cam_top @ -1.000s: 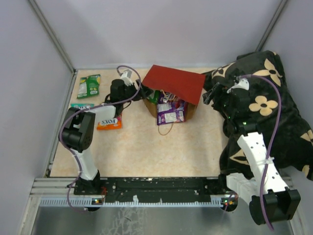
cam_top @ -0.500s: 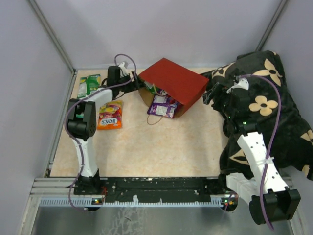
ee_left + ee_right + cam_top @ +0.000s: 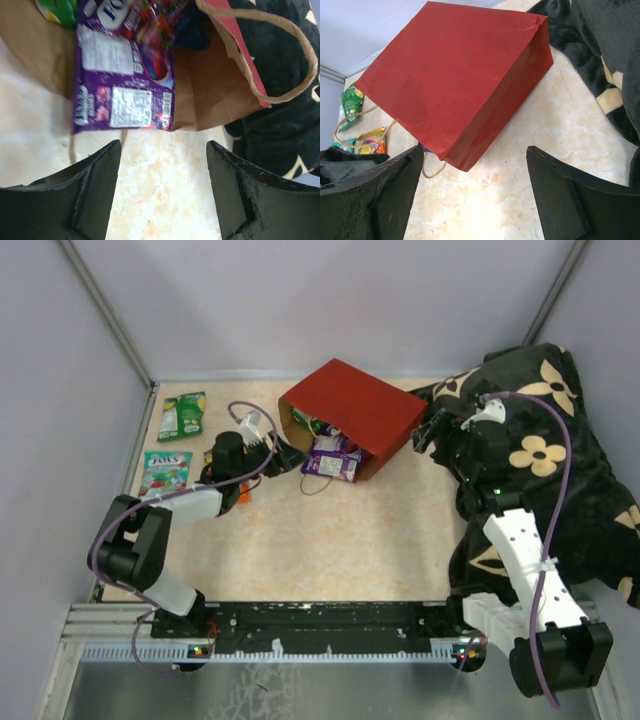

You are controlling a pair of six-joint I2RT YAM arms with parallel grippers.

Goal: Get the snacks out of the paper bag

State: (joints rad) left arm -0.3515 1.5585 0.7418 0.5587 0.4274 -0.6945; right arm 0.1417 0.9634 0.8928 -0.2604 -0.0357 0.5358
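The paper bag (image 3: 355,410) is lying on its side at the far middle of the worktop (image 3: 330,540), its mouth facing left. Purple packets (image 3: 330,462) are poking out of that mouth. The left claw (image 3: 288,453) is hovering spread and empty just left of them. The right claw (image 3: 425,433) is hanging spread and empty at the bag's right end. 1 green packet (image 3: 181,415) and 1 teal packet (image 3: 166,468) are lying far left.

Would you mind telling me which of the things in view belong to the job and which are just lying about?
Part of the job:
- paper bag
- purple packet at its mouth
- green packet and teal packet, lying outside it
- left gripper, open near the mouth

Just lying about:
- black flowered pillow
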